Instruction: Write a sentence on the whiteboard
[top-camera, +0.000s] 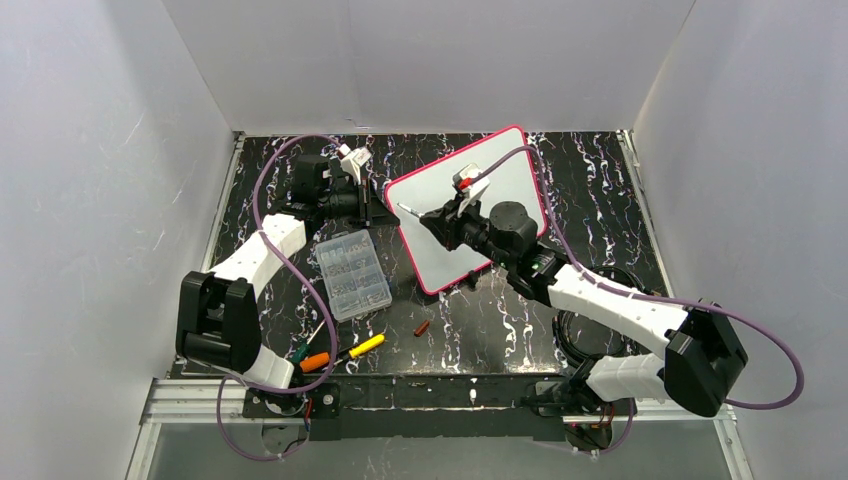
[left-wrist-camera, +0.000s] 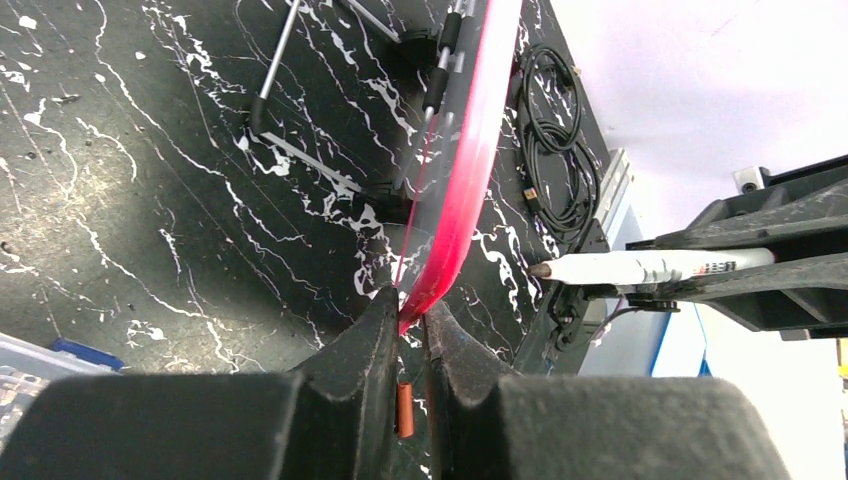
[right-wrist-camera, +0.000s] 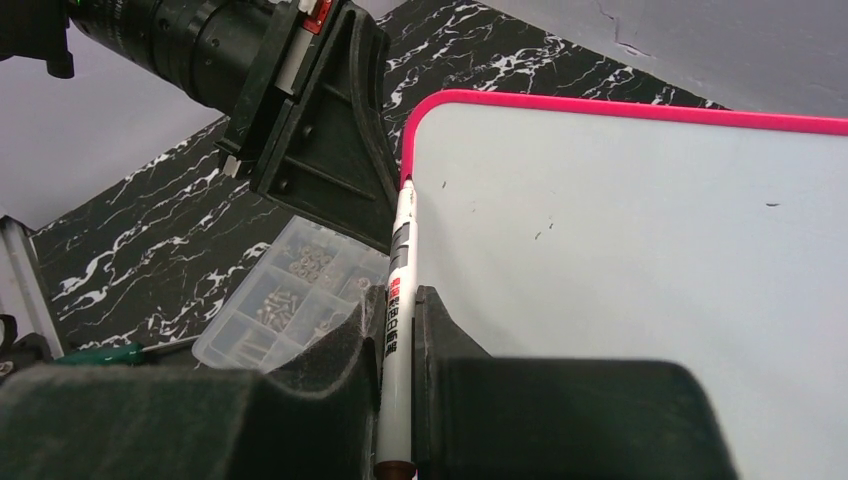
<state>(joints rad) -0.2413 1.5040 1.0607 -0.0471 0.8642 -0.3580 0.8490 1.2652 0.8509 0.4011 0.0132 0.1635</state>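
The right gripper (right-wrist-camera: 398, 300) has its dark fingers pressed together on a white-barrelled marker pen (right-wrist-camera: 402, 250). The pen's tip points to the left and sits right at the left edge of the flat white whiteboard with the thin pink-red rim (right-wrist-camera: 650, 260); whether it touches cannot be told. The left gripper (left-wrist-camera: 410, 305) is pinched onto that board's rim at its left corner, probably to steady it against the push of the pen. The whiteboard stands tilted against a thin metal wire stand (left-wrist-camera: 320, 165) behind it, which turns its face toward the pen. That face bears no writing yet, only a few faint specks, so the first stroke seems about to begin. Left of the whiteboard lies a clear plastic compartment box (top-camera: 350, 272), and in front of the whiteboard a small brown-red pen cap (top-camera: 421, 328). The table (top-camera: 600, 180) is black with white marbling, enclosed by plain white wall panels (top-camera: 100, 150).
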